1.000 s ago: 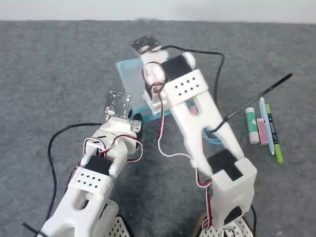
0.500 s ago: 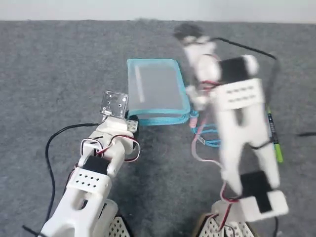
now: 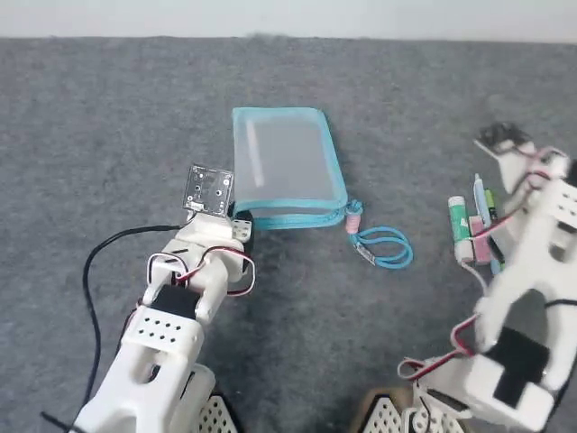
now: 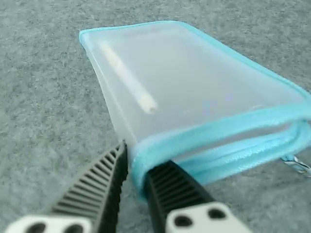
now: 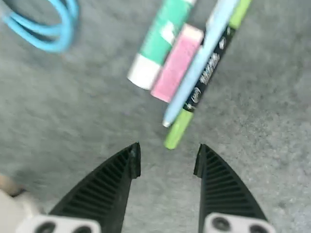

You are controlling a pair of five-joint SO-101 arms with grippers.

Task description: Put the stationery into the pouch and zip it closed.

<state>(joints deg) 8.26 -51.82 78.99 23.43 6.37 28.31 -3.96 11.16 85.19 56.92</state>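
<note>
Starting on the left: my left gripper [image 4: 137, 162] is pressed together on the pouch [image 3: 287, 167], pinching the teal rim at the near corner. I read that as an anchor, so the pouch won't slide on the desk [image 3: 108, 117] when things get pushed in. The pouch lies flat, its frosted face up and its zip edge toward the arms. From the left wrist view I can't tell for sure how far the mouth is open. There's a pale streak on the face, and whether that's glare or something inside, I can't say.

Moving right, a pink zip tab [image 3: 353, 216] sits at the pouch's corner with a blue cord loop [image 3: 386, 248] trailing off it, lying loose on the desk.

Further right, well apart from the pouch, the stationery lies bunched side by side: a green-and-white glue stick [image 5: 163, 39], a pink eraser [image 5: 177, 63] touching it, a light blue pen [image 5: 190, 80], and a green marker [image 5: 177, 131] tucked against the pen. None of it is in the pouch yet.

On the far right, my right gripper [image 5: 167, 148] hovers over that bunch with its jaws spread and nothing in them, and the marker's tip is nearest the gap. They're packed tight, so picking one cleanly will take care. I'd guess the marker or pen goes first.
</note>
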